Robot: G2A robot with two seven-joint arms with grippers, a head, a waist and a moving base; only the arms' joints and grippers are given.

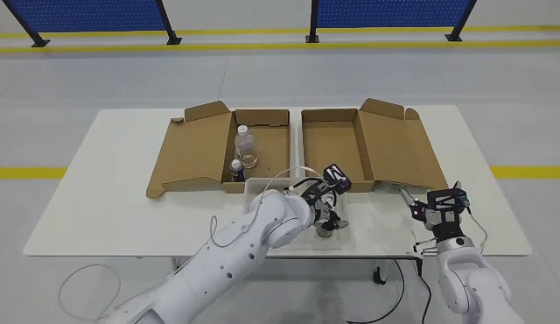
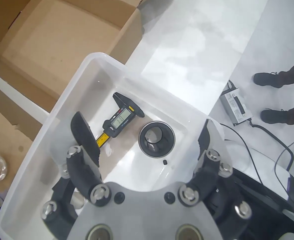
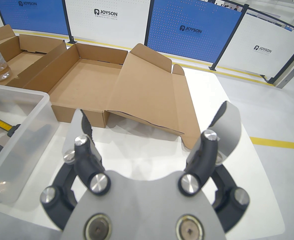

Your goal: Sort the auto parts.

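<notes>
Black ring just beyond left hand

The left box holds a bottle and what may be a small can; the right box lies beside it. The left gripper hangs over the bin.

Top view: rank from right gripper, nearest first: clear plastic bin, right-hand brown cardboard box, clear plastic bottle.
1. Brown cardboard box, beside right gripper.
2. Clear plastic bin, table centre.
3. Clear plastic bottle, in left box.
</notes>
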